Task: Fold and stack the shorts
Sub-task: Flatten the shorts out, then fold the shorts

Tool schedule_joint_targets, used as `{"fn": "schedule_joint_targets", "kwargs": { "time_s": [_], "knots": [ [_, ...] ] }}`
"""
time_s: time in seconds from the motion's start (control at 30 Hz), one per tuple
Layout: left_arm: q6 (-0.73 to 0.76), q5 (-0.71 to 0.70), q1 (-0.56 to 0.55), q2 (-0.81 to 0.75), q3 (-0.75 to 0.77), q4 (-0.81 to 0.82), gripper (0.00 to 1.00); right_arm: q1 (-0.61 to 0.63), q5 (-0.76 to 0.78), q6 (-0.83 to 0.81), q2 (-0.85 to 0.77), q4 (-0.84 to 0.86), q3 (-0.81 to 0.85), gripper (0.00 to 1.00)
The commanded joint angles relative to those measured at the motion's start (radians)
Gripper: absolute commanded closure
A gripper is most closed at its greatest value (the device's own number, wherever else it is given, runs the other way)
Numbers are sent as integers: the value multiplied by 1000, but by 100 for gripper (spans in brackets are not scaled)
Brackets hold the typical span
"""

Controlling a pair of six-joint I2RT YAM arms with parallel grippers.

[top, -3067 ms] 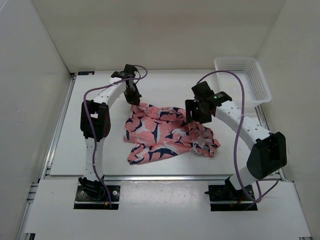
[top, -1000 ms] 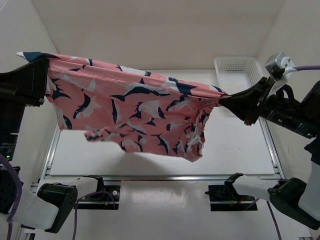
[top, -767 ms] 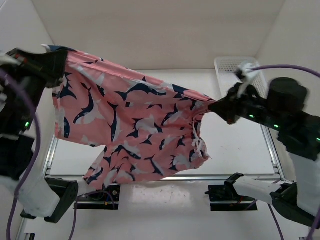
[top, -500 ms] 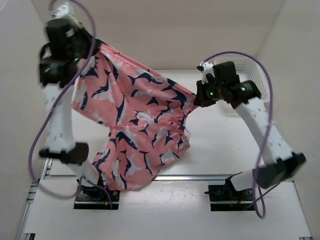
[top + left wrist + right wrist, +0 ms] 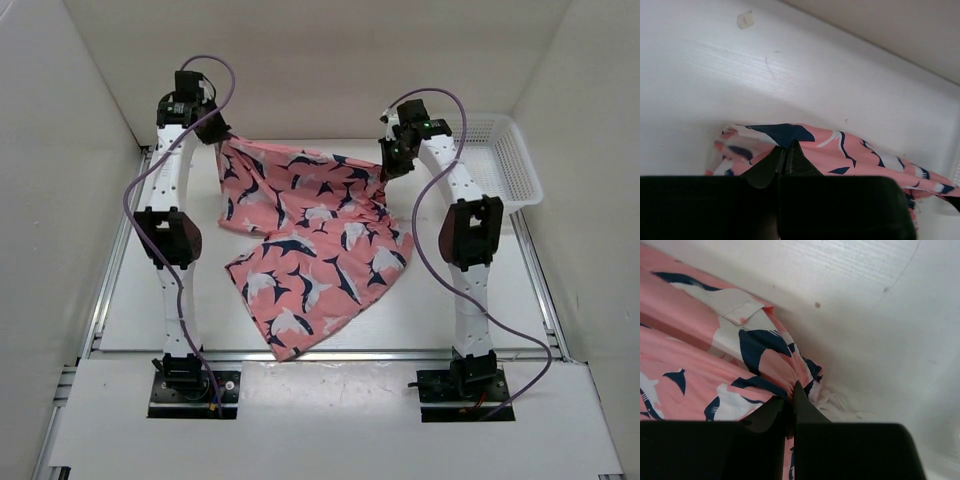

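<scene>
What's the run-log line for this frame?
shorts: unfolded, far edge lifted, near leg draped on table | left claw: shut on far-left corner | right claw: shut on far-right corner | fold: not started

**Where our view gives out**

In both wrist views we see only part of the shorts (image 5: 850, 150); the rest runs off frame. From above, the left gripper (image 5: 217, 134) and right gripper (image 5: 386, 172) are too small to show fingertips.

We are in a robot lab: plain white walls (image 5: 60, 150) box in a table (image 5: 135, 290) with metal rails (image 5: 112, 265), where a cabled left arm (image 5: 168, 235) and right arm (image 5: 470, 235) stand bolted.
</scene>
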Motion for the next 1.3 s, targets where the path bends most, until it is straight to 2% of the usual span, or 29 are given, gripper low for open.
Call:
{"fn": "schedule_joint_targets", "kwargs": {
  "time_s": [0.0, 0.17, 0.3, 0.5, 0.53, 0.57, 0.6, 0.7, 0.73, 0.77, 0.8, 0.87, 0.93, 1.0, 1.07, 1.17, 1.27],
  "knots": [
    [12, -16, 61, -47, 115, 84, 90, -31, 61, -10, 23, -76, 151, 100],
    [2, 49, 71, -79, 80, 93, 90, -40, 48, -1, -12, -76, 113, 100],
    [15, 58, 52, -208, -65, 93, 90, -40, 61, 21, -98, -50, 16, 100],
    [15, 58, -11, -561, -482, 93, 90, -31, 177, 42, -295, -27, -165, 100],
    [6, 58, -21, -661, -610, 93, 90, -22, 200, 57, -326, -2, -236, 100],
    [5, 58, -35, -711, -675, 93, 90, -22, 220, 57, -360, 13, -278, 100],
    [-5, 67, -67, -807, -798, 93, 90, -22, 255, 76, -431, 44, -320, 100],
    [-44, 76, -132, -953, -985, 93, 90, -11, 303, 132, -586, 85, -493, 100],
    [-83, 76, -193, -1046, -1104, 93, 90, -11, 361, 149, -628, 95, -539, 99],
    [-109, 67, -228, -1093, -1163, 93, 90, -11, 401, 198, -707, 104, -637, 95],
    [-140, 67, -265, -1134, -1220, 93, 90, -11, 444, 233, -749, 104, -688, 74],
    [-238, 43, -375, -1242, -1370, 93, 90, -11, 487, 301, -827, 90, -780, 50],
    [-293, 18, -431, -1296, -1458, 112, 90, -11, 478, 387, -952, 90, -922, 16],
    [-335, -14, -475, -1325, -1536, 125, 90, -20, 411, 469, -1068, 90, -1040, 16],
    [-335, -32, -501, -1336, -1547, 125, 90, -20, 279, 528, -1171, 124, -1119, 22],
    [-335, -65, -511, -1336, -1547, 125, 90, -29, 159, 674, -1262, 171, -1239, 30],
    [-326, -65, -511, -1336, -1547, 113, 90, -40, 32, 824, -1293, 257, -1346, 30]
  ]
}}
